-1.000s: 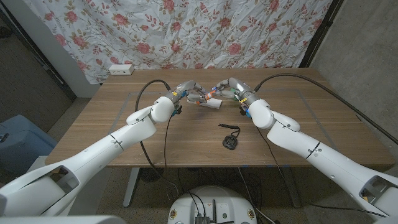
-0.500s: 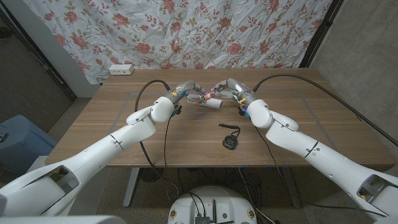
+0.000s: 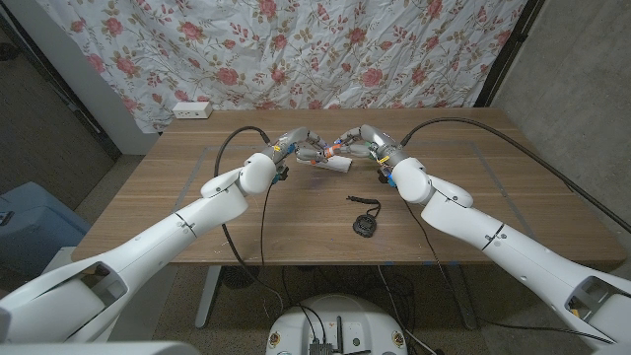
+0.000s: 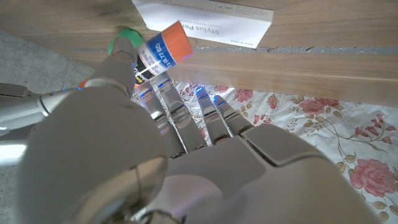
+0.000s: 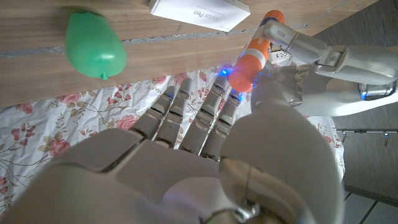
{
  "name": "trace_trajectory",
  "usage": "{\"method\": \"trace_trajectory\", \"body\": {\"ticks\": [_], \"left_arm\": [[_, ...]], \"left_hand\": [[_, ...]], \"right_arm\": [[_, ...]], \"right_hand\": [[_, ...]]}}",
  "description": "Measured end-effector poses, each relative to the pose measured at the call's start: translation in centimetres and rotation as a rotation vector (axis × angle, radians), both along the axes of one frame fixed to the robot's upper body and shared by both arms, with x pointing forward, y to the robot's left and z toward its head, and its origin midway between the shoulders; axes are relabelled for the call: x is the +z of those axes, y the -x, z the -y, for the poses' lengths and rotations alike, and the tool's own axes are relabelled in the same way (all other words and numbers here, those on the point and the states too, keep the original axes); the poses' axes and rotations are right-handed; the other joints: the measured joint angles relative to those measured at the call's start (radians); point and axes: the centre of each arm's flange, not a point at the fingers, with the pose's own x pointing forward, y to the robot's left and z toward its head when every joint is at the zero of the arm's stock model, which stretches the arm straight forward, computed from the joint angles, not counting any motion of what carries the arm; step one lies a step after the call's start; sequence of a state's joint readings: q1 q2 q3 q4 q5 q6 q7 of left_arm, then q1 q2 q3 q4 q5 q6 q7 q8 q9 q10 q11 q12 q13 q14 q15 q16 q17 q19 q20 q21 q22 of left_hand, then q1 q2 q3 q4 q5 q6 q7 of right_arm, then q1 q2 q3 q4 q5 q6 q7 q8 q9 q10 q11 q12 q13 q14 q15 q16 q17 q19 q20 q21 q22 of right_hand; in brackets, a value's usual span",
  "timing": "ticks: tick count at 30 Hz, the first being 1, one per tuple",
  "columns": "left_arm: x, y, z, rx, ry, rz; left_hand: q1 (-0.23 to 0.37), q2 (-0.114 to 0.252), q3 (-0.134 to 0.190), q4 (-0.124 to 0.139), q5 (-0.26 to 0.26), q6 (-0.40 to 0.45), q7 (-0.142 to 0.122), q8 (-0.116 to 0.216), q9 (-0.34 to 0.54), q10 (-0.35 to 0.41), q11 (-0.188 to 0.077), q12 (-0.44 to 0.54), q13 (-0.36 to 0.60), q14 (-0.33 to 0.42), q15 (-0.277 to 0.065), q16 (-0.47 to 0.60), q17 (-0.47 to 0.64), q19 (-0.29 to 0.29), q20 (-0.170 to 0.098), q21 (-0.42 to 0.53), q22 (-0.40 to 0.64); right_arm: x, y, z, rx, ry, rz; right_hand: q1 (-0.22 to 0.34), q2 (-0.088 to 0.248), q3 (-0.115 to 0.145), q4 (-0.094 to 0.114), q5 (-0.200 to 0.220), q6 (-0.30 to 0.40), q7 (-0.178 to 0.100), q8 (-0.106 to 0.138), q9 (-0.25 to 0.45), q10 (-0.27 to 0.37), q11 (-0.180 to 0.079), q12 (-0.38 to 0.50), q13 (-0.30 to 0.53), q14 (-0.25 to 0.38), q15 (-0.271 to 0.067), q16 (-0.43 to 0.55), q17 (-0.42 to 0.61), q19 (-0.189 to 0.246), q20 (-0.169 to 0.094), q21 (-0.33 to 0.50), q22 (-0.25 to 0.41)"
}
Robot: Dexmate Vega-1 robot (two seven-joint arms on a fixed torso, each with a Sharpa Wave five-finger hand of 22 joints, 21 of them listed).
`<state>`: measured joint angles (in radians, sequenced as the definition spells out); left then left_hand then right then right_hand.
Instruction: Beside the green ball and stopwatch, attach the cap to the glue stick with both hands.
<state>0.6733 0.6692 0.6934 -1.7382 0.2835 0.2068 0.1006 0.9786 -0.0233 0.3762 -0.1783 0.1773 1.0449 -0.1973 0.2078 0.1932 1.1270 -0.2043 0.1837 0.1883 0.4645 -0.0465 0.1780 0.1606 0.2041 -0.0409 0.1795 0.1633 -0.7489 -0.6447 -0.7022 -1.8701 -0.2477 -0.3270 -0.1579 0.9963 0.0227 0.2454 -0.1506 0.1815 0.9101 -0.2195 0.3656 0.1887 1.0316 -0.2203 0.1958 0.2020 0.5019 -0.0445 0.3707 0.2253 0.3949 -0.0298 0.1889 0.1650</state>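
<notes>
The glue stick (image 5: 260, 40) has a white and blue label and an orange cap (image 5: 245, 65) sitting on its end. In the head view my two hands meet over the far middle of the table. My left hand (image 3: 299, 146) grips the stick's labelled body (image 4: 155, 56). My right hand (image 3: 357, 140) has its fingertips (image 5: 235, 73) on the orange cap. The stick is held up off the table. The green ball (image 5: 94, 46) lies on the wood under my right hand. The black stopwatch (image 3: 366, 225) with its cord lies nearer the front edge.
A white flat box (image 3: 337, 166) labelled as a stylus pen lies on the table under the hands. A flowered curtain (image 3: 296, 49) hangs behind the table, and a white power strip (image 3: 192, 109) sits at the far left corner. Black cables arch over both arms.
My right hand has edged slightly toward the left hand. The stick stays between both hands, and the box and stopwatch have not moved.
</notes>
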Motion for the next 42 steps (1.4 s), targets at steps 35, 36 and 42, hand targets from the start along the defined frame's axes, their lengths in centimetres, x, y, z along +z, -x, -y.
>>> {"method": "trace_trajectory", "body": {"ticks": [35, 36, 42], "left_arm": [[0.3, -0.5, 0.2, -0.004, -0.002, -0.001], [0.3, -0.5, 0.2, -0.004, -0.003, -0.001], [0.3, -0.5, 0.2, -0.004, -0.003, -0.001]], "left_hand": [[-0.004, -0.004, 0.000, 0.000, -0.004, -0.002, 0.002, 0.000, 0.000, 0.000, 0.000, 0.002, 0.000, 0.000, 0.000, 0.000, 0.000, 0.000, 0.000, 0.000, 0.000], [-0.004, -0.004, 0.000, 0.000, -0.004, -0.002, 0.002, 0.000, 0.000, 0.000, 0.000, 0.002, 0.000, 0.000, 0.000, 0.000, 0.000, 0.000, 0.000, 0.000, 0.000], [-0.004, -0.004, 0.000, 0.000, -0.004, -0.002, 0.002, 0.000, 0.000, 0.000, 0.000, 0.001, 0.000, 0.000, 0.000, 0.000, 0.000, 0.000, 0.000, 0.000, 0.000]], "right_arm": [[0.4, -0.7, 1.0, 0.011, -0.002, -0.013], [0.4, -0.6, 0.9, 0.027, 0.003, -0.015], [0.4, -0.7, 1.3, 0.027, 0.012, -0.016]], "right_hand": [[-0.082, -0.055, -0.051, 0.010, -0.004, -0.179, 0.031, -0.109, 0.000, -0.217, 0.003, -0.019, 0.000, -0.090, -0.001, -0.040, -0.007, -0.035, 0.063, -0.003, 0.000], [-0.082, -0.055, -0.052, 0.008, -0.004, -0.189, 0.032, -0.115, 0.000, -0.226, 0.003, -0.019, 0.000, -0.097, -0.001, -0.043, -0.007, -0.040, 0.068, -0.004, 0.000], [-0.099, -0.062, -0.065, 0.014, 0.002, -0.246, 0.038, -0.140, 0.005, -0.289, 0.004, -0.019, 0.000, -0.127, 0.002, -0.058, -0.007, -0.058, 0.081, -0.004, 0.000]]}}
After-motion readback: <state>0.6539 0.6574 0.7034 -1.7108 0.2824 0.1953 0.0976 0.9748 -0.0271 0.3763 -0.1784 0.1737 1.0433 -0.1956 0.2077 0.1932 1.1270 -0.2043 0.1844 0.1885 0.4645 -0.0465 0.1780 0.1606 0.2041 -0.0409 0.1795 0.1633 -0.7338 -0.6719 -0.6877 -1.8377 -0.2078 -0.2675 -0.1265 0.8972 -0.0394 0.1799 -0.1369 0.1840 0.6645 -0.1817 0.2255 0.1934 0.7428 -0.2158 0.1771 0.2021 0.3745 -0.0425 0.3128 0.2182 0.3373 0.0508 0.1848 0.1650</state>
